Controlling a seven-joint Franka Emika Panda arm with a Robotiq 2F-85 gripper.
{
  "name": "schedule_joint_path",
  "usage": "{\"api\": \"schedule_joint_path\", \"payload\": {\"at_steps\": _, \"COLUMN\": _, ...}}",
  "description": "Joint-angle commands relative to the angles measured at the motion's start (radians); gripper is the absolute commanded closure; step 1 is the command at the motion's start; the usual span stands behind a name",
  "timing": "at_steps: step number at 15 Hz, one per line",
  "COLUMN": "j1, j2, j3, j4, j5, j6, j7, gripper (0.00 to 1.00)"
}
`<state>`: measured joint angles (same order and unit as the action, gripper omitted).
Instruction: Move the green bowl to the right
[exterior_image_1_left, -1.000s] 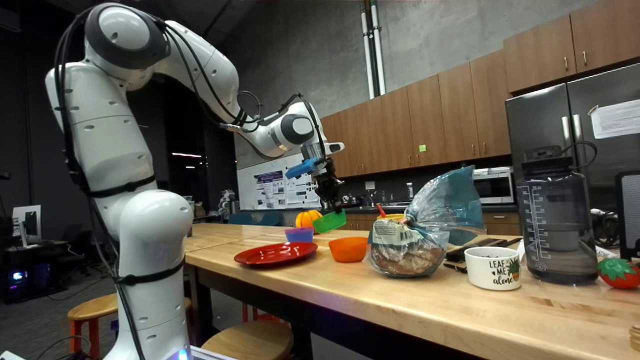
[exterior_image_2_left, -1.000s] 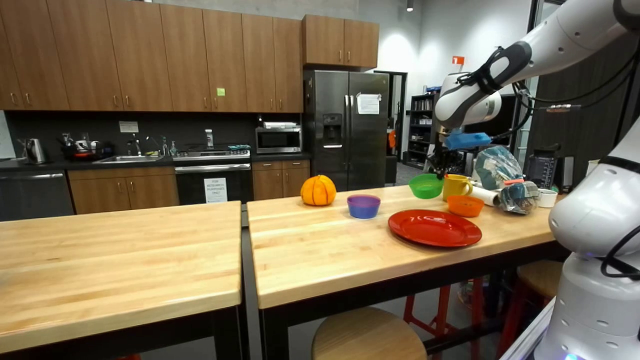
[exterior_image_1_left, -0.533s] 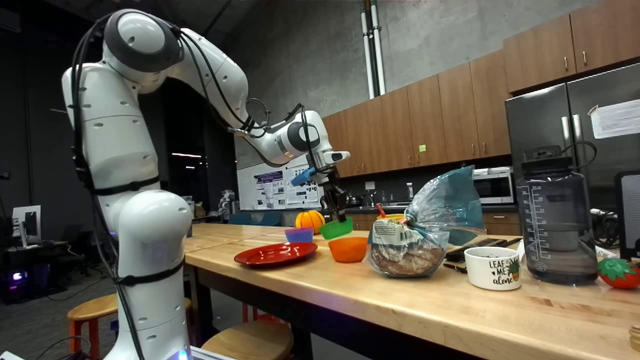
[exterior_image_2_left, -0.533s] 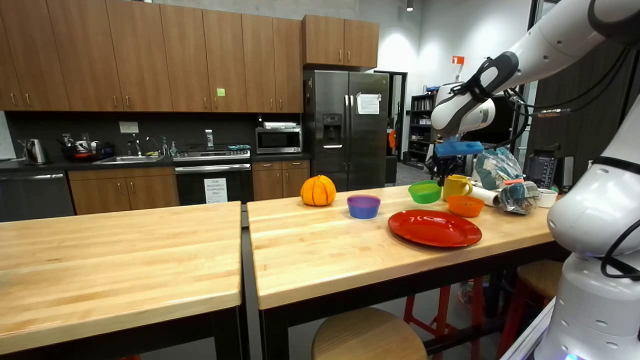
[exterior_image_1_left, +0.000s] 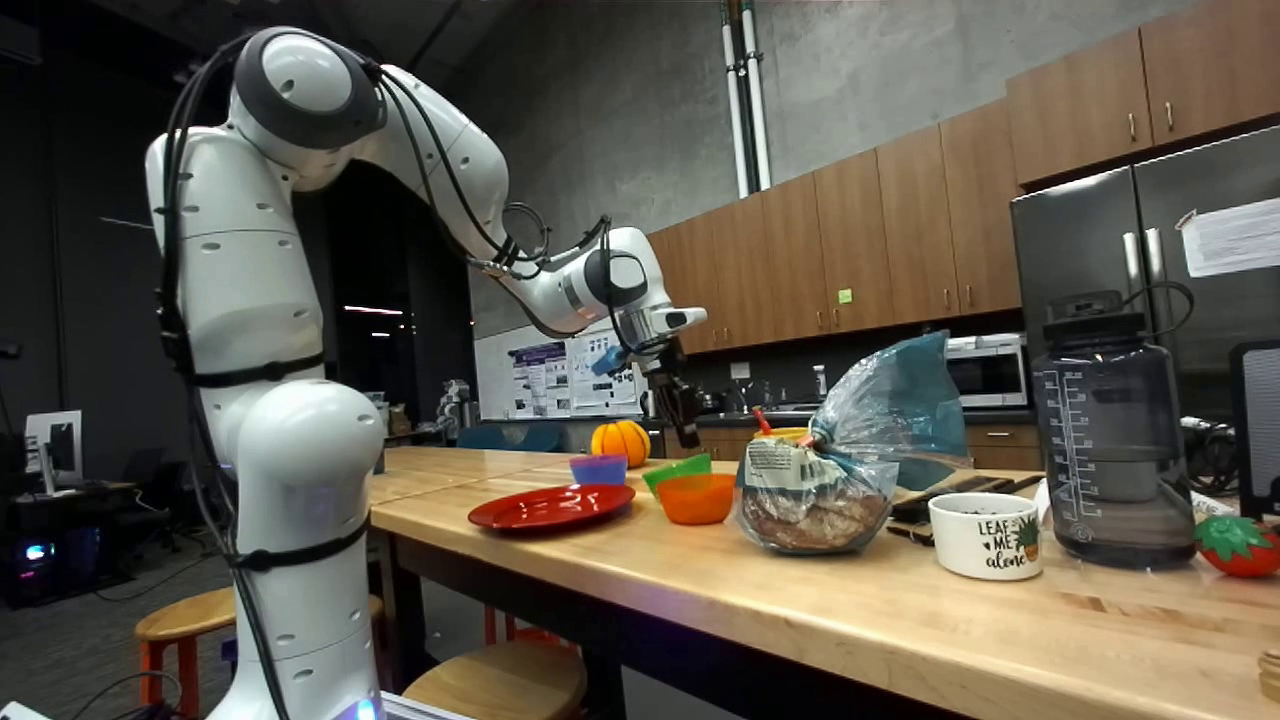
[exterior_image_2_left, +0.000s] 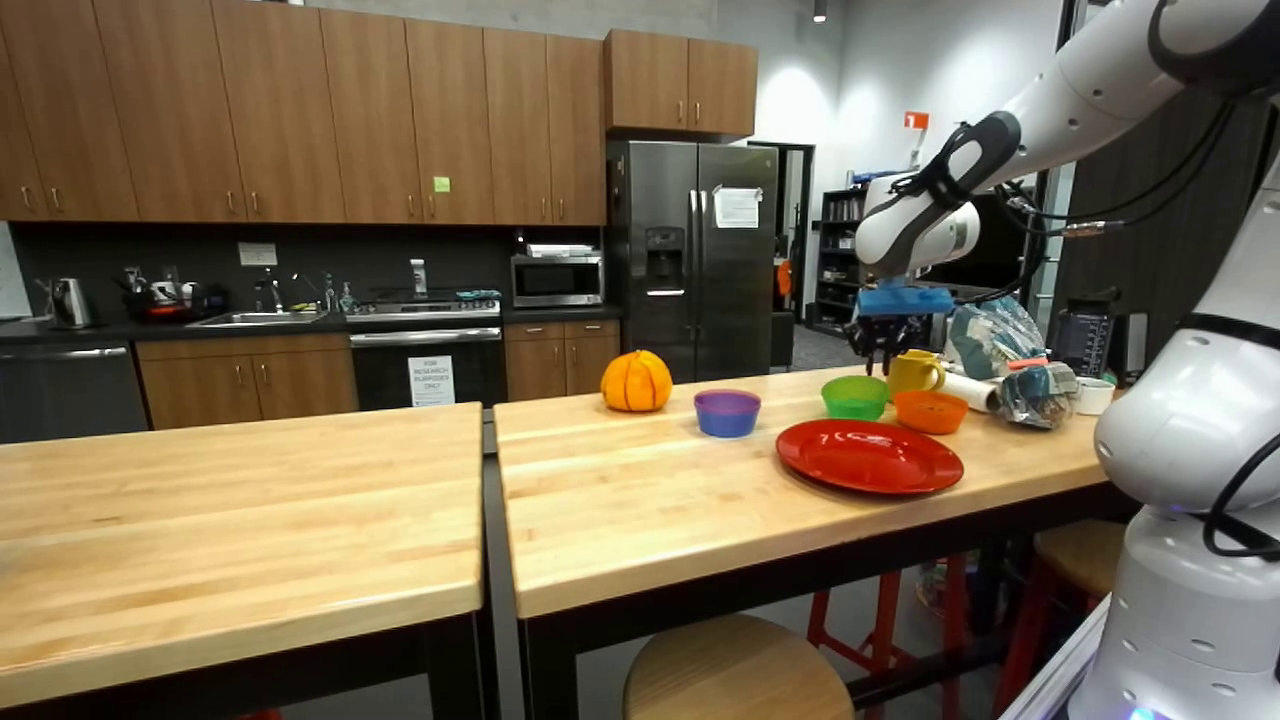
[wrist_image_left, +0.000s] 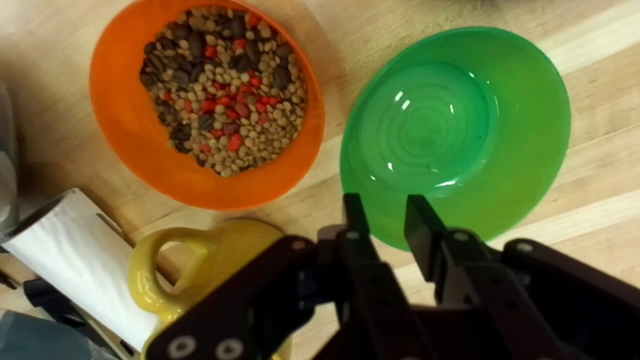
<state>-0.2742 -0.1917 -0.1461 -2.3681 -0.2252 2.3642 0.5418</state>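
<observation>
Over the wooden table (exterior_image_2_left: 640, 500), the gripper (wrist_image_left: 385, 210) has its fingers (wrist_image_left: 422, 230) spread, pinching nothing. The green bowl (wrist_image_left: 455, 137), just beside the orange bowl (wrist_image_left: 120, 95), looks tilted; whether it sits flat is hard to tell. That tilt could tip it into its neighbour.

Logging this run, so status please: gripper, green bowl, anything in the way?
Gripper open, holding nothing. Green bowl below it, looks tilted. Orange bowl and yellow mug close by, may crowd a move.
</observation>
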Motion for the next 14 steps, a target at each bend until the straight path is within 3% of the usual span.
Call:
{"api": "schedule_joint_path", "payload": {"at_steps": 1, "j1": -0.004, "j2": -0.019, "j3": 0.014, "j4": 0.007, "j5": -0.024, "j6": -0.012, "j7": 0.04, "gripper": 0.42}}
{"api": "schedule_joint_path", "payload": {"at_steps": 7, "j1": 0.018, "j2": -0.101, "j3": 0.052, "j4": -0.005, "j5": -0.014, "j6": 0.027, "j7": 0.001, "gripper": 0.0}}
{"api": "schedule_joint_path", "payload": {"at_steps": 14, "j1": 0.104, "j2": -0.128, "j3": 0.089, "j4": 0.004, "j5": 0.069, "j6": 0.078, "j7": -0.174, "gripper": 0.0}}
